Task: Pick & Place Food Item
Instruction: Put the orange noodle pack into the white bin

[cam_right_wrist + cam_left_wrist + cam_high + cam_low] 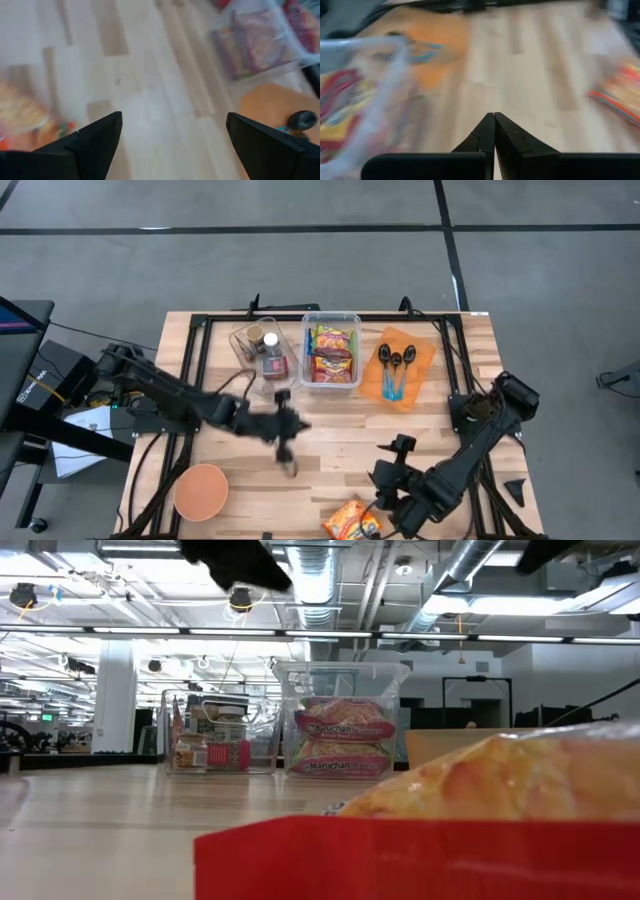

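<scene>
**Food packet at near edge, both arms over bare wood**

Wooden slat table (330, 435) on grey concrete floor; open workshop hall with ceiling ducts visible behind in low view.

Back row on table: clear bin of small jars (262, 348), clear bin of ramen packets (331, 351), orange mat (400, 367) with dark spoons (396, 360). Orange bowl (200, 489) at near left corner.

Task item: orange-yellow snack packet (352, 521) flat on table at near edge, right of centre. Fills lower right of low view, close to camera.

Left gripper (287, 464): mid-table, between ramen bin and near edge, well apart from packet. Fingers (485, 137) pressed together, tips touching, nothing between them.

Right gripper (400, 515): raised well above table, behind packet and to its right. Fingers (95, 135) spread wide, bare wood between them, nothing held. Packet seen off to one side of fingers in right wrist view; no contact with packet.
</scene>
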